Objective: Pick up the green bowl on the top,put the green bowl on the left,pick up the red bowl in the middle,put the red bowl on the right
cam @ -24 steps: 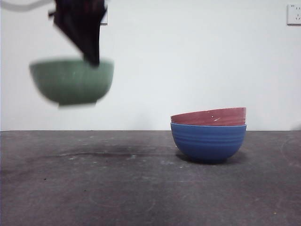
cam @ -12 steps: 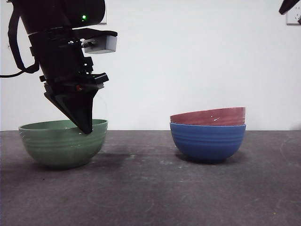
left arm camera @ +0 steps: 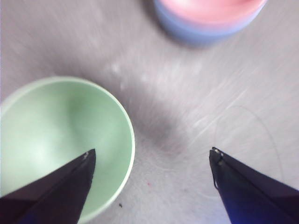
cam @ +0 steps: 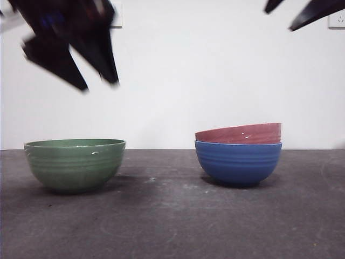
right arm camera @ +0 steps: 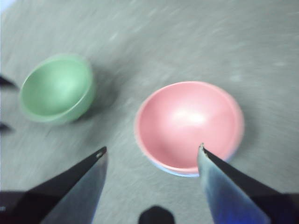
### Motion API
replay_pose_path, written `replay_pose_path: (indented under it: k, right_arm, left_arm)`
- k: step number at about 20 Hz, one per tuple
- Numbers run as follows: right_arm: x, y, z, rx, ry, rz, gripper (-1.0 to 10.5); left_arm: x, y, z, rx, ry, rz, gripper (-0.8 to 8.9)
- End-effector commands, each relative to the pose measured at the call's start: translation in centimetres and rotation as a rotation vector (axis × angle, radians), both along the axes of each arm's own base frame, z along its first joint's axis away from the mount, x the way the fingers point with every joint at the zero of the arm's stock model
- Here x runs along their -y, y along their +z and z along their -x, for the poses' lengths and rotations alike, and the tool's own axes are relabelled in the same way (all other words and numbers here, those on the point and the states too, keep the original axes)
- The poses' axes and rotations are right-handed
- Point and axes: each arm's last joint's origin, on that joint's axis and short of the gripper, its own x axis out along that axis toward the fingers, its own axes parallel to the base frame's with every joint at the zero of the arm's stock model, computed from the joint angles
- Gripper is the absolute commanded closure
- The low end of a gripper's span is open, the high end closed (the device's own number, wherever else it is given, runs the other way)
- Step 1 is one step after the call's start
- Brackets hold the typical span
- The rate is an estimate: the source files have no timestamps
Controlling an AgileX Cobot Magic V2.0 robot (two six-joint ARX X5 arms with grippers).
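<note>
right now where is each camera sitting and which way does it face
Front view: low at table height, level across at the green bowl and the red bowl nested in the blue bowl; both hands high.
Left wrist: above the green bowl; open left hand.
Right wrist: above the red bowl; open right hand.
All show green and red bowls.

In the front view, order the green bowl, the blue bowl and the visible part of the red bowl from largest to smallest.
1. Green bowl, slightly largest, though perhaps only nearer the camera.
2. Blue bowl, nearly the same.
3. Red bowl, only a strip showing above the blue one.
</note>
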Motion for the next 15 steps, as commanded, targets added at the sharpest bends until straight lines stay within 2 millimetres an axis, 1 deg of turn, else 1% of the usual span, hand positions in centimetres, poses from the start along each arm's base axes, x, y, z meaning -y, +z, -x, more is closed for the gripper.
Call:
replay_pose_path:
  k: [1, 4, 7, 9, 10, 13, 15]
  right_arm:
    - [-2.1, -0.4, -1.5, -0.029, 0.095, 0.112, 6.3]
    - [-5.0, -1.7, -3.3, -0.078, 0.171, 0.316, 6.3]
    - [-7.4, -4.4, -4.9, -0.118, 0.249, 0.455, 6.3]
    - [-8.6, -6.4, -5.7, -0.167, 0.29, 0.486, 6.3]
    - [-8.9, -7.3, -6.2, -0.19, 0.3, 0.498, 6.3]
    - [-9.5, -9.5, -7.2, -0.25, 0.31, 0.52, 6.3]
    - [-9.5, -10.5, -7.8, -0.279, 0.31, 0.529, 6.4]
  left_arm:
    - [-2.6, 2.2, 1.9, 0.037, 0.061, 0.065, 4.04]
    - [-5.9, 4.5, 4.7, 0.111, 0.153, 0.099, 4.04]
    - [-8.0, 5.7, 7.0, 0.177, 0.219, 0.123, 4.04]
    - [-8.6, 6.0, 8.1, 0.19, 0.238, 0.126, 4.04]
    - [-8.8, 6.0, 8.4, 0.185, 0.242, 0.122, 4.04]
    - [-8.9, 5.7, 8.7, 0.152, 0.242, 0.103, 4.04]
    - [-8.9, 5.6, 8.8, 0.14, 0.242, 0.098, 4.04]
